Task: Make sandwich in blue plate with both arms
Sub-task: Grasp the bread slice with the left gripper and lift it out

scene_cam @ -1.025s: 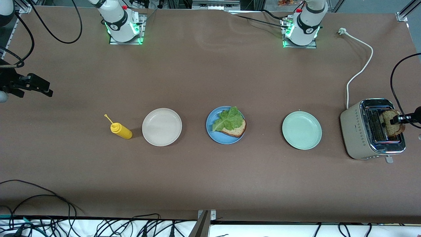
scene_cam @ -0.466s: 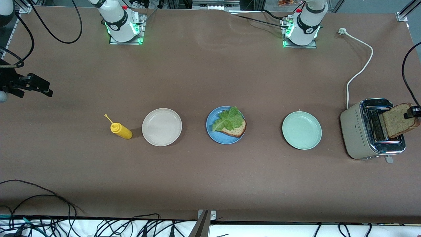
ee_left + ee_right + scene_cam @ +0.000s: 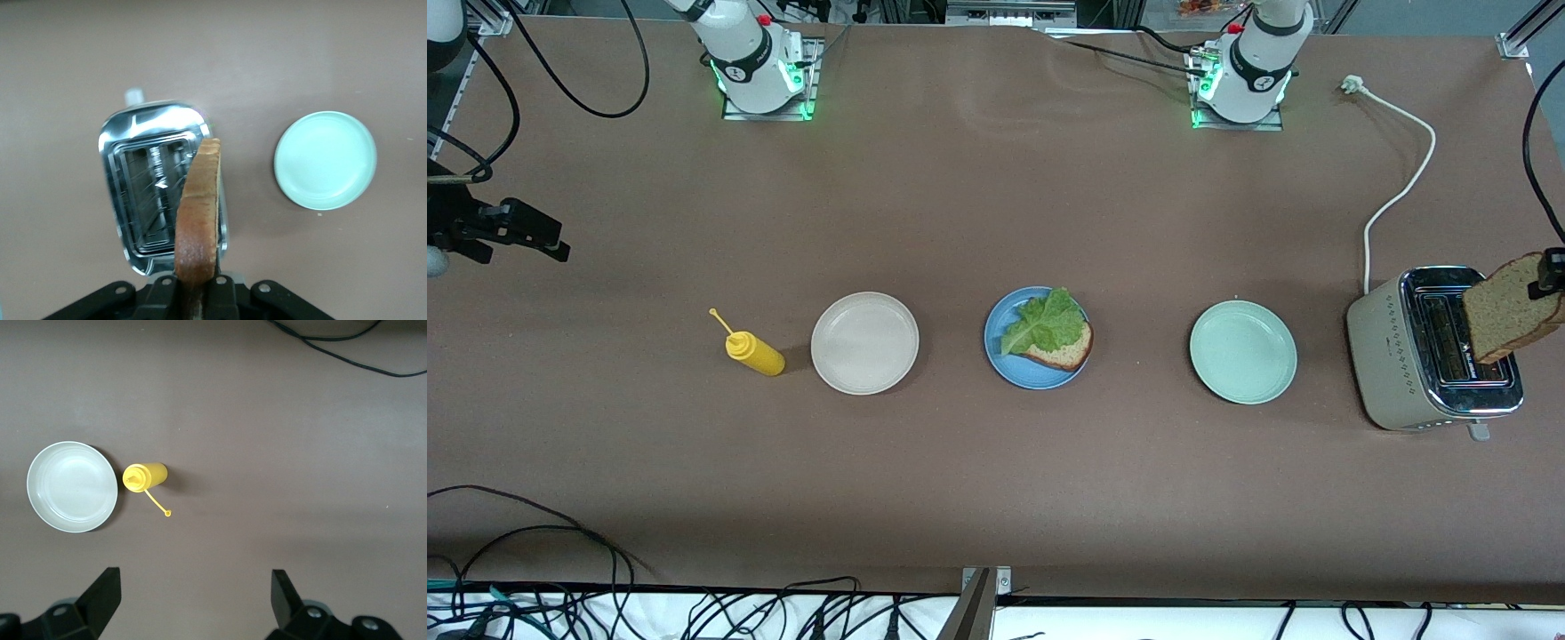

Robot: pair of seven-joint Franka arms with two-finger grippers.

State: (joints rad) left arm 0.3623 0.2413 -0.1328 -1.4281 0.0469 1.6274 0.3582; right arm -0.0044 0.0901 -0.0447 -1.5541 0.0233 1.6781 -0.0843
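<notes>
The blue plate (image 3: 1009, 366) sits mid-table and holds one brown bread slice (image 3: 1067, 352) with a ruffled lettuce leaf (image 3: 1042, 322) lying on it. A second bread slice (image 3: 1504, 311) hangs on edge above the toaster (image 3: 1400, 356), clear of its slots. My left gripper (image 3: 1549, 277) is shut on that slice's upper edge. The left wrist view shows the crust (image 3: 199, 213) rising from between the fingers of the left gripper (image 3: 193, 291), over the toaster (image 3: 120, 193). My right gripper (image 3: 193, 577) is open with nothing in it, waiting over the right arm's end of the table (image 3: 551, 244).
A pale green plate (image 3: 1242, 351) lies between the toaster and the blue plate. A beige plate (image 3: 864, 342) and a yellow squeeze bottle (image 3: 756, 352) lie toward the right arm's end. The toaster's white cord (image 3: 1400, 191) trails toward the left arm's base.
The left gripper has pulled the bread slice up out of the toaster slot, and the slice now hangs above it. The right arm has not moved.
</notes>
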